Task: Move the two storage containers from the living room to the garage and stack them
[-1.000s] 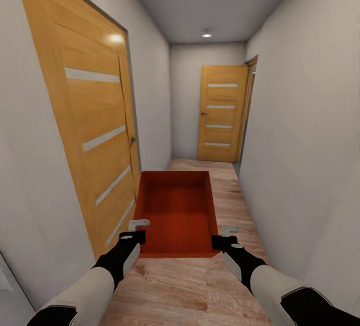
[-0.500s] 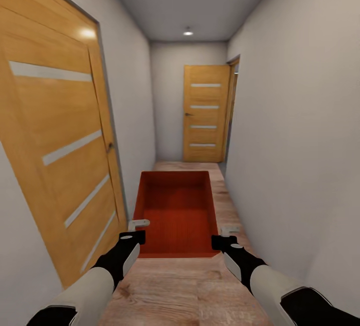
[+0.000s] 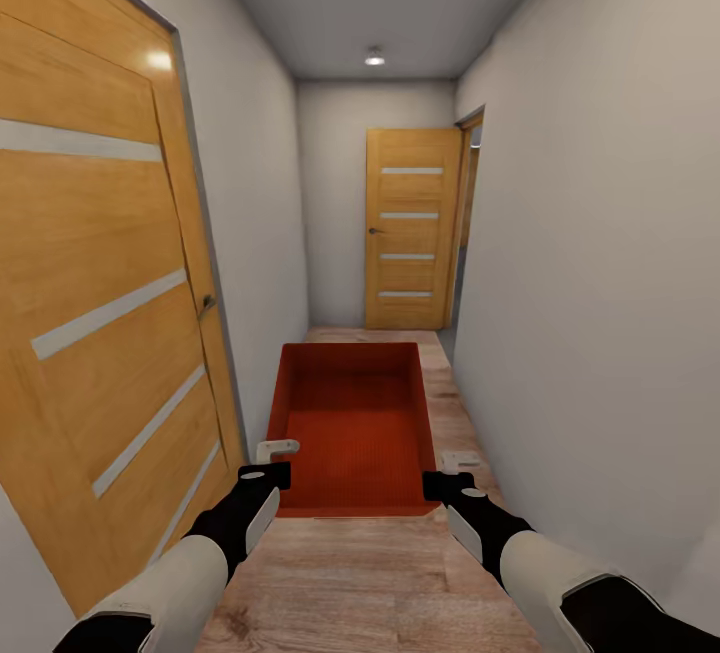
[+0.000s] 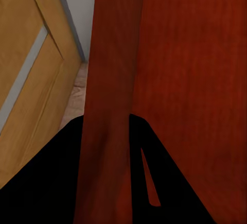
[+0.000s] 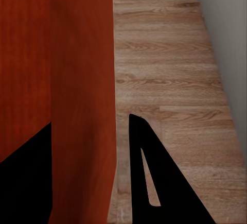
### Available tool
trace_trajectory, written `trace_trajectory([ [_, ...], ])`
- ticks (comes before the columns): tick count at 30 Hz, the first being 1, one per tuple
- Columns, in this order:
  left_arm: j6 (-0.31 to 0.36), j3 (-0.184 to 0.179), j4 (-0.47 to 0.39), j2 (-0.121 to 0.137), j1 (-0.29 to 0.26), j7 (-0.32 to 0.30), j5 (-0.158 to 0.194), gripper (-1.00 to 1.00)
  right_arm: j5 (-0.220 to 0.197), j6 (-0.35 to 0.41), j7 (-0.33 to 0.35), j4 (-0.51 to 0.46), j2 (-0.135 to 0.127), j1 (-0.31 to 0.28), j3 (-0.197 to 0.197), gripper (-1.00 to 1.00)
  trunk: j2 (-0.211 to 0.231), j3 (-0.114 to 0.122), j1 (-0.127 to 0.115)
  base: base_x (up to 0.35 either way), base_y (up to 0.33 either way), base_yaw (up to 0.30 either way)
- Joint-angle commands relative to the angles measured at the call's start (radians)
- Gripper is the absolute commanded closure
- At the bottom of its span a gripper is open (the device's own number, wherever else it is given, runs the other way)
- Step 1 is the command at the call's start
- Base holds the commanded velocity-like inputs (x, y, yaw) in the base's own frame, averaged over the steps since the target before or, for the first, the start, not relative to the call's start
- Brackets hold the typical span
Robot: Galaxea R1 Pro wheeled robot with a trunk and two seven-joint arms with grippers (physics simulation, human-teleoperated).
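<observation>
head view: both arms reach forward, left claw [image 3: 268, 463] and right claw [image 3: 452, 468] clamping the storage container [image 3: 350, 423] walls.

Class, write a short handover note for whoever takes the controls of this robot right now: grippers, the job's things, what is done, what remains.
Left gripper: shut on the left wall of the red-orange rectangular open bin.
Right gripper: shut on its right wall.
Bin is held level ahead of the trunk, in a narrow corridor with light wood-plank floor and wooden doors.
Done: one bin lifted.
Left: reach the garage, set it down, fetch and stack the second.
</observation>
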Motion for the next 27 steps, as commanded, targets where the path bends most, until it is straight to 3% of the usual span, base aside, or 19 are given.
trace_trajectory([
  [1, 0.009, 0.021, -0.003, 0.001, 0.0, 0.026, -0.014, 1.0, -0.002, -0.005, -0.037, 0.0, -0.01, 0.0, -0.034, 1.0, -0.001, 0.0, 0.001, 0.321, 0.0, 0.0],
  [27, 0.009, 0.021, -0.003, 0.018, 0.0, 0.019, -0.011, 1.0, -0.003, -0.005, -0.037, -0.005, -0.011, 0.0, -0.034, 1.0, -0.001, 0.0, 0.001, 0.322, 0.0, 0.0],
])
